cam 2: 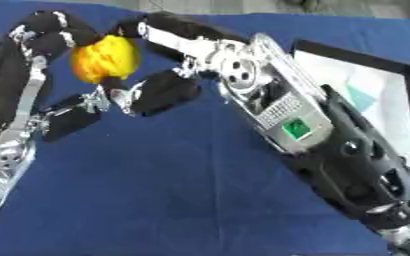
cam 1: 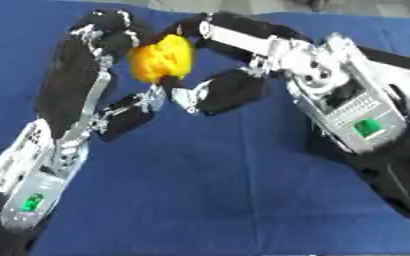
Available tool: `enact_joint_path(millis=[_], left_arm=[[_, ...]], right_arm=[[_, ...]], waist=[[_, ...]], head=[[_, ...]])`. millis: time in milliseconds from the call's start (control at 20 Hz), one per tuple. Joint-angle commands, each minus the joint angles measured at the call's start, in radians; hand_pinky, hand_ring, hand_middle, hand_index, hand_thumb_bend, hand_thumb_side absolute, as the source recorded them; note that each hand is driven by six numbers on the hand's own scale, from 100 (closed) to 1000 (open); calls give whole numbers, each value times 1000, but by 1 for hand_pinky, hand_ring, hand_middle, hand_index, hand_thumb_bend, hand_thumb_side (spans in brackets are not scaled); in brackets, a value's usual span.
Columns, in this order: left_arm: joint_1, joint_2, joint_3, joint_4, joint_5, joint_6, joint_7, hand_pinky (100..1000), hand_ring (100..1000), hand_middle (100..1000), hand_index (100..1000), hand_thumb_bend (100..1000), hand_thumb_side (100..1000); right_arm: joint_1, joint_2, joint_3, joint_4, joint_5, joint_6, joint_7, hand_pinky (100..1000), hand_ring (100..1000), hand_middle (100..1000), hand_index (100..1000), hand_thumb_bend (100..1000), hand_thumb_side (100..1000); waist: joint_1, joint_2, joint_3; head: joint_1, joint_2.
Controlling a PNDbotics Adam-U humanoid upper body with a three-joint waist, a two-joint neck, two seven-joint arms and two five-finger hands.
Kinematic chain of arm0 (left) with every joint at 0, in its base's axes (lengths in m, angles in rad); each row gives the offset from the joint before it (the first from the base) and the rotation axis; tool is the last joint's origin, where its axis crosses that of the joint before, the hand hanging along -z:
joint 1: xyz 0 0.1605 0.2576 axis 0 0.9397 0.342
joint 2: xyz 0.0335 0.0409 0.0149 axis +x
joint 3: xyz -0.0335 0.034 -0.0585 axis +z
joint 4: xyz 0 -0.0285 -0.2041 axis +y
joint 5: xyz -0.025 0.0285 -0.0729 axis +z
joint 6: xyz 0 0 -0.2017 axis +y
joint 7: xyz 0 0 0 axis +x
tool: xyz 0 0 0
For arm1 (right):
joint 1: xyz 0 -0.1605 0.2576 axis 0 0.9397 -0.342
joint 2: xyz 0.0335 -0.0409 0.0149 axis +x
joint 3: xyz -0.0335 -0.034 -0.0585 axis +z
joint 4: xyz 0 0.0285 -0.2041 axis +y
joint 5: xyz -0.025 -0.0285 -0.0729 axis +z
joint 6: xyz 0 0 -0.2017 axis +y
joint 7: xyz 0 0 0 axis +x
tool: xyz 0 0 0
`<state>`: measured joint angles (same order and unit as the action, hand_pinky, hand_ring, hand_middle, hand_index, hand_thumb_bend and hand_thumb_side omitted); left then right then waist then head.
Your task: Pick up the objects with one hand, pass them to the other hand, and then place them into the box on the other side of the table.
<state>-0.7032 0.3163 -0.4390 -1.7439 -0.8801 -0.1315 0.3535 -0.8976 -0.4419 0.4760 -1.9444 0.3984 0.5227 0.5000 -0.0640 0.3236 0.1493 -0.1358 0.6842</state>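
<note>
Caught mid-handover, above the blue tabletop: a yellow-orange object, lumpy and rounded, held up between the two hands and touching both. Left hand curled around it from the left, fingers arching over the top and thumb reaching in beneath. Right hand closed in from the right, upper fingers laid across the top of the object and a lower finger or thumb bent in under it, so pinched from both sides at once. Impossible to tell which hand bore the weight, or which way the pass ran. Judged from this: picking up done, transfer under way but not finished, since neither hand had let go. Left to do, by that reading: release by the giving hand, carry across by the taking hand, and placing in the box. Box seen in both eye views, only partly in the left, just beyond the right forearm on its outer side, dark-rimmed with a pale inside; nothing made out in the part showing, apart from a faint greenish patch, the rest hidden behind the arm. No other loose objects seen near either hand.
</note>
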Motion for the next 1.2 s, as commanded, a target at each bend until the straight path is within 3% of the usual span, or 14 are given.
enact_joint_path(millis=[50,300,450,650,850,1200], left_arm=[[-22,-5,2,-14,0,-4,5,745,578,555,647,100,136],[-17,-8,3,-2,-13,11,-14,767,611,598,703,100,115],[-16,-9,2,7,-23,31,-42,789,656,657,775,207,133],[-14,-14,1,17,-51,64,-96,814,716,735,866,341,209],[-12,-16,7,21,-73,105,-126,835,752,769,949,506,334],[-7,-21,23,29,-93,209,-122,837,749,766,971,569,384]], right_arm=[[-12,-5,-11,-7,-59,24,-54,892,936,614,679,100,294],[5,-26,-18,-48,-210,51,-159,881,901,546,608,100,201],[14,-37,-26,-55,-292,58,-193,875,884,497,569,100,108],[17,-40,-28,-56,-374,72,-222,868,871,477,556,100,100],[20,-45,-27,-56,-392,71,-221,864,867,477,552,100,100],[30,-50,-33,-56,-392,72,-219,860,864,476,546,100,100]], waist=[[4,-25,0],[3,-24,0],[4,-24,-1],[5,-24,-1],[6,-23,-2],[8,-23,-5]], head=[[-5,2],[-6,1],[-6,0],[-7,-1],[-7,0],[-6,1]])
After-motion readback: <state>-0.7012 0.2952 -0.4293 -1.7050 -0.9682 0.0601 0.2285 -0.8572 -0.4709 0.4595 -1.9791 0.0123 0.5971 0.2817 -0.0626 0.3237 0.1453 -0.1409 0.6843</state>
